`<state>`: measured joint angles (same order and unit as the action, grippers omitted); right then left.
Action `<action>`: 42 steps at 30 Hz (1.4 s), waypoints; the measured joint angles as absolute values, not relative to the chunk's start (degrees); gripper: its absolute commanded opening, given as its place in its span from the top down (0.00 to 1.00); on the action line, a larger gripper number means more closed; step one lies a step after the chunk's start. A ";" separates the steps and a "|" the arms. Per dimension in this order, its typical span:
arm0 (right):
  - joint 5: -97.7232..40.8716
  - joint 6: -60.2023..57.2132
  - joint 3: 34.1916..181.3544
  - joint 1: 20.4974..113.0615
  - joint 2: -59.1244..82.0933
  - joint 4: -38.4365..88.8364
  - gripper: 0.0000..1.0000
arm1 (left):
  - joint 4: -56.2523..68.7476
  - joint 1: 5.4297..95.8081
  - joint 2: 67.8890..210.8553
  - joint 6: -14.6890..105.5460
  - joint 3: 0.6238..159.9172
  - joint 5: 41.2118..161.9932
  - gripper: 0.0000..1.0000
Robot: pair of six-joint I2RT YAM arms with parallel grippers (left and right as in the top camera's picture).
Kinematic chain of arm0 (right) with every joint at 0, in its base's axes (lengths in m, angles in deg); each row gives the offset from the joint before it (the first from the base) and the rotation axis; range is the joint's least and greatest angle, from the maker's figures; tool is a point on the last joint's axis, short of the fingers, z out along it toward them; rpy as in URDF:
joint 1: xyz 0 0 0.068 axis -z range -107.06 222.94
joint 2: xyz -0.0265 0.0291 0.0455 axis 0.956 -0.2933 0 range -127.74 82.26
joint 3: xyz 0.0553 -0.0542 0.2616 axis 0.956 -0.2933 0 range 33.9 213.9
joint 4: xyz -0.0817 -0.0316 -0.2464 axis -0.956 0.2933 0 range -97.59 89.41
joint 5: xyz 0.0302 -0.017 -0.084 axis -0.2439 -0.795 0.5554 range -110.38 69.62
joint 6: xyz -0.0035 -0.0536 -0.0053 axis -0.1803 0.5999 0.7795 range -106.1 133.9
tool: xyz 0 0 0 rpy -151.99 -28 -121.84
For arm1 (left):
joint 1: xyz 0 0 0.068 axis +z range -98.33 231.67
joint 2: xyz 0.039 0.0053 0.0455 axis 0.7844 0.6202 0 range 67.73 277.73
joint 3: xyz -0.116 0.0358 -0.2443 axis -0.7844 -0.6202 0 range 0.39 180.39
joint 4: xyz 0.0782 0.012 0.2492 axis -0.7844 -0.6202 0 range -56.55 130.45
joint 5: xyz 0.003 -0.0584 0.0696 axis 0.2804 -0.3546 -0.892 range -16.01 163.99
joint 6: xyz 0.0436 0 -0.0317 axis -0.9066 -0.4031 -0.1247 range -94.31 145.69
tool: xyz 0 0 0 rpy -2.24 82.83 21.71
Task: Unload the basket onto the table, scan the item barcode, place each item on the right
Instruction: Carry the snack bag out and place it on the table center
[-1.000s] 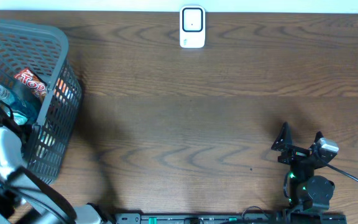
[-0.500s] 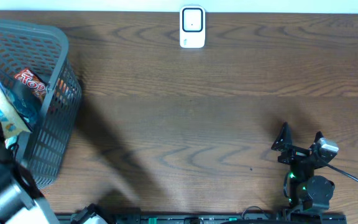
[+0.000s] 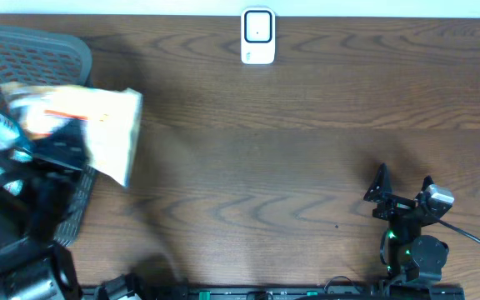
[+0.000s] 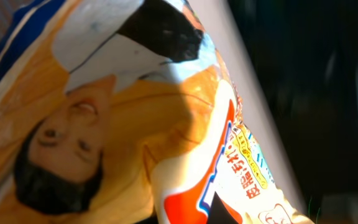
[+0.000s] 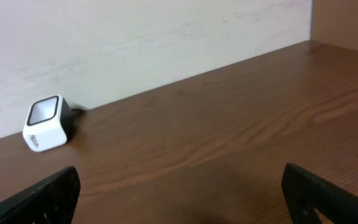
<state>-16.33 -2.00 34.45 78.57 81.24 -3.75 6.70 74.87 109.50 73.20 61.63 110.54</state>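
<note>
Holding hand: left gripper point(image 3: 73, 140) pinched the snack bag point(image 3: 102, 125).
Right gripper point(image 3: 404, 185): fingers point(image 3: 381, 177) were spread wide.
Scanner point(image 3: 258, 37): stood far off.

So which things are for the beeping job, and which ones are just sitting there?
For the job:
- the snack bag, gripped by the left hand
- the white scanner at the table's far edge

Just sitting there:
- the grey basket
- the right hand, open and empty
- the wooden table
</note>
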 measured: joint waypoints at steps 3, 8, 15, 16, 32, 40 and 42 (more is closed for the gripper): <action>-16.33 -2.02 34.45 78.57 81.24 -3.77 0.01 | 4.95 63.96 111.69 67.25 60.91 109.08 0.93; -16.33 -2.02 34.45 78.57 81.24 -3.75 0.01 | 4.44 44.34 119.71 59.41 60.73 99.48 0.93; -16.33 -2.02 34.45 78.57 81.24 -3.73 0.01 | 8.25 22.57 140.08 55.19 60.66 81.69 0.93; -16.33 -2.02 34.45 78.57 81.24 -3.73 0.01 | 9.84 20.69 143.10 54.88 60.62 80.20 0.93; -16.33 -2.02 34.45 78.57 81.24 -3.77 0.01 | 30.08 16.14 170.09 57.22 60.40 73.58 0.18; -16.33 -2.02 34.45 78.57 81.24 -3.77 0.01 | 22.63 16.21 163.73 54.90 60.77 73.36 0.02; -16.33 -2.00 34.45 78.57 81.24 -3.75 0.01 | 19.79 16.45 159.60 53.20 62.24 72.88 0.02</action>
<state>-16.33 -2.00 34.45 78.57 81.24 -3.75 19.79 16.45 159.60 53.20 62.24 72.88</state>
